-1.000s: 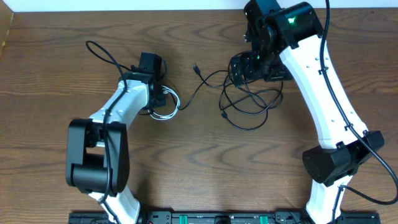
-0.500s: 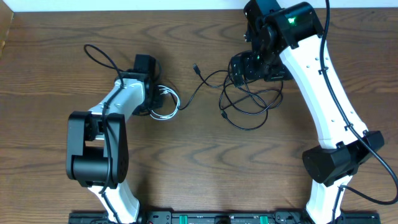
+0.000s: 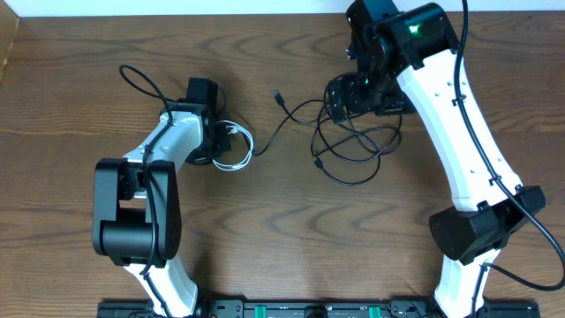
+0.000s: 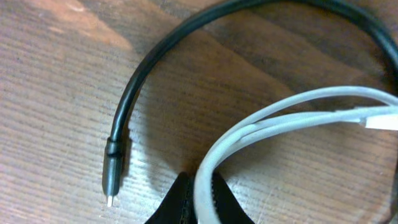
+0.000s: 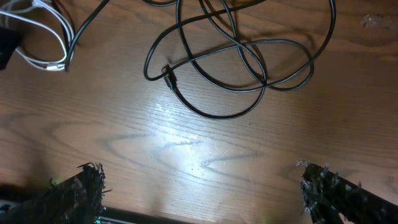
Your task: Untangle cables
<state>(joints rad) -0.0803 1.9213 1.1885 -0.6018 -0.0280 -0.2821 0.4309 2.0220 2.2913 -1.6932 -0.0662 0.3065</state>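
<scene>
Left tool pinches the white cable; draw it gently away from the black cable, low over the surface; right tool gapes wide

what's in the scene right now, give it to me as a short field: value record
surface: wooden table
left gripper: shut on the white cable
right gripper: open, holding nothing, over the table near the black cables
black cables: looped over each other in one tangle on the table
black plug: lying on the table beside the white cable, untouched
task state: black cables not yet separated
</scene>
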